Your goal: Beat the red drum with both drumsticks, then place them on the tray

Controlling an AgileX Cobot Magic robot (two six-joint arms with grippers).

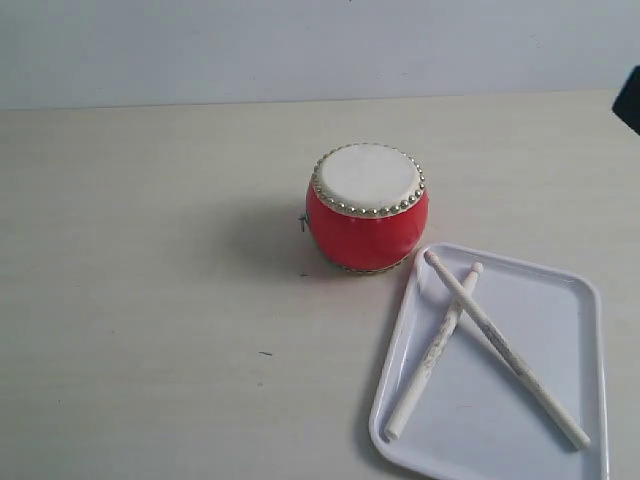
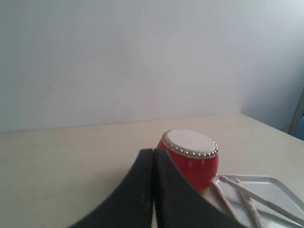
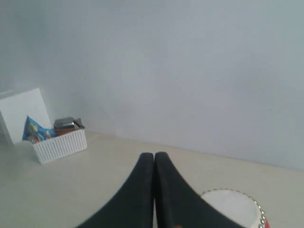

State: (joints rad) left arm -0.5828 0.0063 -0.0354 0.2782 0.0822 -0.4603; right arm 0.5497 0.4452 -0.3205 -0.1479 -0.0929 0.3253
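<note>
The red drum stands upright mid-table, cream skin up, ringed with silver studs. Right in front of it lies the white tray, and on it the two white drumsticks rest crossed over each other. Neither gripper shows in the exterior view. In the left wrist view my left gripper is shut and empty, with the drum beyond it and the tray with the sticks off to the side. My right gripper is shut too, holding nothing; the drum's skin peeks past it.
A white slatted basket with packets and a white box stand at the table's far end in the right wrist view. A dark object pokes in at the exterior view's right edge. A pale wall backs the table.
</note>
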